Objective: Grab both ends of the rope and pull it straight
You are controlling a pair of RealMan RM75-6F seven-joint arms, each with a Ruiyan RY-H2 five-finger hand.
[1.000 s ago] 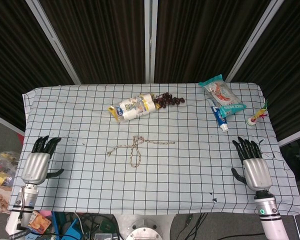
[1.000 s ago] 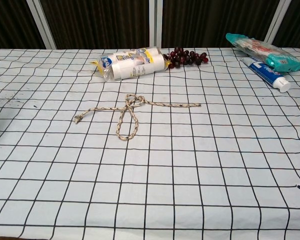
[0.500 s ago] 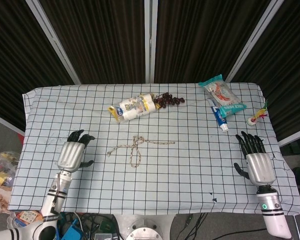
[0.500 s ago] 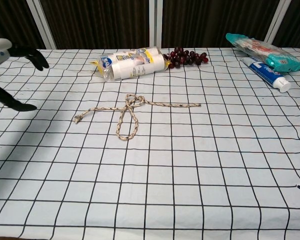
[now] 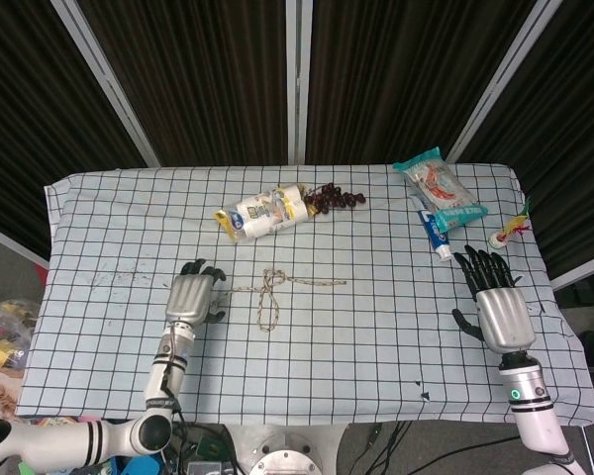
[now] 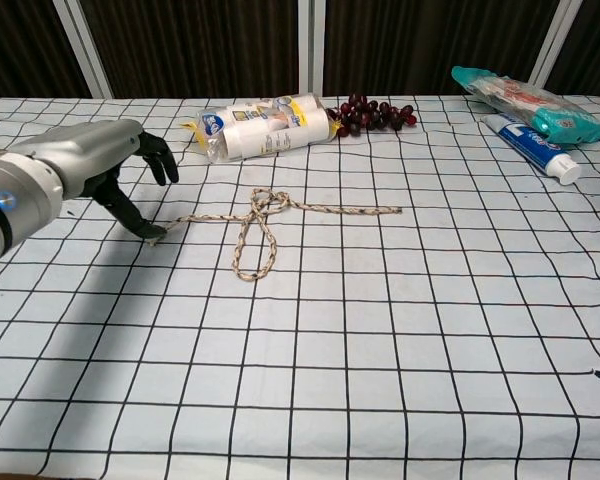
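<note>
The beige braided rope (image 5: 277,282) (image 6: 325,209) lies mid-table with a loose knot (image 6: 265,202) and a loop (image 6: 252,255) hanging toward me. Its right end (image 6: 396,210) lies free on the cloth. My left hand (image 5: 190,298) (image 6: 80,172) hovers over the rope's left end (image 6: 158,236). In the chest view the thumb tip touches that end, while the other fingers curl above it, apart from the thumb. My right hand (image 5: 499,311) is near the table's right edge with fingers spread and nothing in it, far from the rope. The chest view does not show it.
A packet of white rolls (image 5: 261,213) (image 6: 265,127) and dark grapes (image 5: 336,196) (image 6: 372,113) lie behind the rope. A toothpaste tube (image 5: 431,229) (image 6: 535,146), a teal snack bag (image 5: 440,188) and a small feathered toy (image 5: 509,231) lie at the back right.
My left hand has travelled from the table's left edge rightward to the rope's left end. My right hand has shifted slightly forward. The rope has not moved.
</note>
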